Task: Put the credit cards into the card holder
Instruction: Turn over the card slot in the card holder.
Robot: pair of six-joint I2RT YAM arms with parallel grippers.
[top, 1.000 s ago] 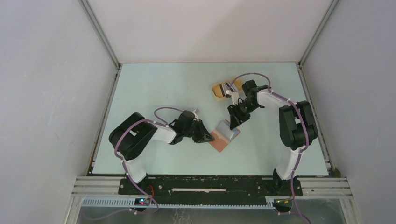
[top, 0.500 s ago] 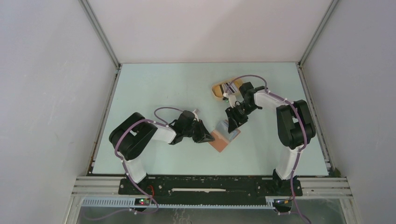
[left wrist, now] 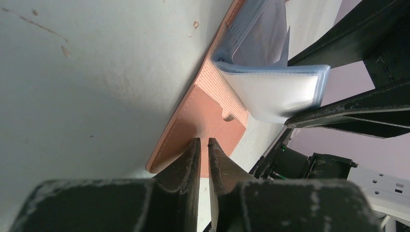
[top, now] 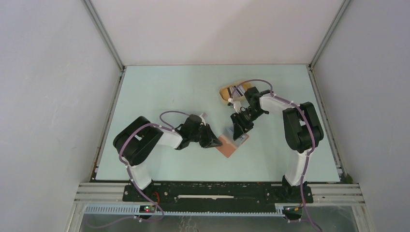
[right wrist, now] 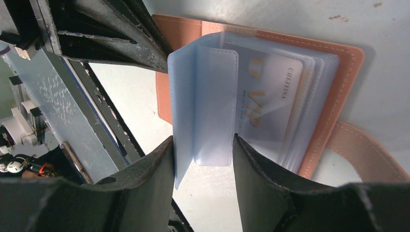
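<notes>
The card holder [top: 227, 148] lies open on the table, brown cover down [left wrist: 186, 128], clear sleeves up. My left gripper [top: 212, 141] is shut, its tips [left wrist: 203, 141] resting on the cover's near corner with nothing between them. My right gripper [top: 238, 130] straddles a bent pale-blue plastic sleeve [right wrist: 212, 101], which touches both fingers [right wrist: 203, 140]. A credit card with gold lettering [right wrist: 266, 96] sits inside the sleeves on the holder [right wrist: 345, 72]. More credit cards [top: 237, 90] lie in the tray behind.
A yellow oval tray [top: 224, 92] stands just behind the right gripper. The two grippers are close together over the holder. The holder's snap tab [right wrist: 367, 150] sticks out on the table. Grey walls enclose the table on three sides.
My right gripper has moved toward the front left, away from the tray and over the holder's sleeves. The left gripper has stayed on the cover.
</notes>
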